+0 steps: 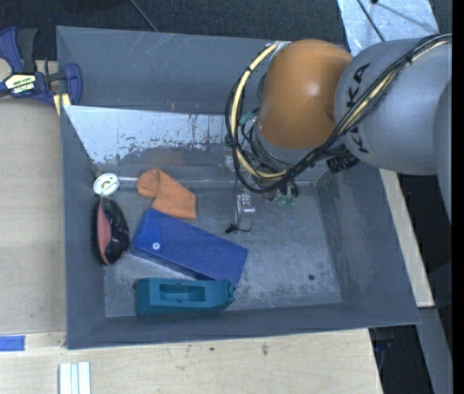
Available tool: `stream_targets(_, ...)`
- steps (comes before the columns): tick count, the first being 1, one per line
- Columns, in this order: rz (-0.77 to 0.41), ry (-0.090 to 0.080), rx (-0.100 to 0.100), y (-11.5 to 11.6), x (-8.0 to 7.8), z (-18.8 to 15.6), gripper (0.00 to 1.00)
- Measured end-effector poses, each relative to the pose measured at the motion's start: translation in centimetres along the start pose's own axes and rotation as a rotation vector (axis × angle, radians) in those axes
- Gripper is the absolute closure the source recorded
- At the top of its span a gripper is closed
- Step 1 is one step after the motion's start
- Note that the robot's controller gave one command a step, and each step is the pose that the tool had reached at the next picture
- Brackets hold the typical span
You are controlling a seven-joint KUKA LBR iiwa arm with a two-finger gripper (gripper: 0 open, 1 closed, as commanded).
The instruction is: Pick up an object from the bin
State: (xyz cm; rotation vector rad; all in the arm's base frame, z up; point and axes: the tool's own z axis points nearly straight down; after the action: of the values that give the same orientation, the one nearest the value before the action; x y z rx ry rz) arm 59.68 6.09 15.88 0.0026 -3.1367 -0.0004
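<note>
My gripper [245, 210] hangs below the arm's wrist, over the bin floor in the middle of the bin. Nothing shows in it. Just left of it and below lies a flat blue box [189, 247], set at a slant, with its right corner closest to the gripper. An orange, soft-looking piece [167, 192] lies to the gripper's left, near the back wall.
A teal plastic tool [184, 295] lies along the front wall under the blue box. A black and red oval thing [110, 230] and a small white round cap [106, 185] sit at the left wall. The arm's orange cover hides the bin's back right.
</note>
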Motion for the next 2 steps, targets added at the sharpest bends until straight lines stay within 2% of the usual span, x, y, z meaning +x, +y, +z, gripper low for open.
stream_targets(1, 0.001, -0.008, 0.0, 0.0, -0.2, -0.5, 0.0)
stream_targets(2, 0.078, -0.012, -0.001, 2.8, -1.3, 4.6, 0.0)
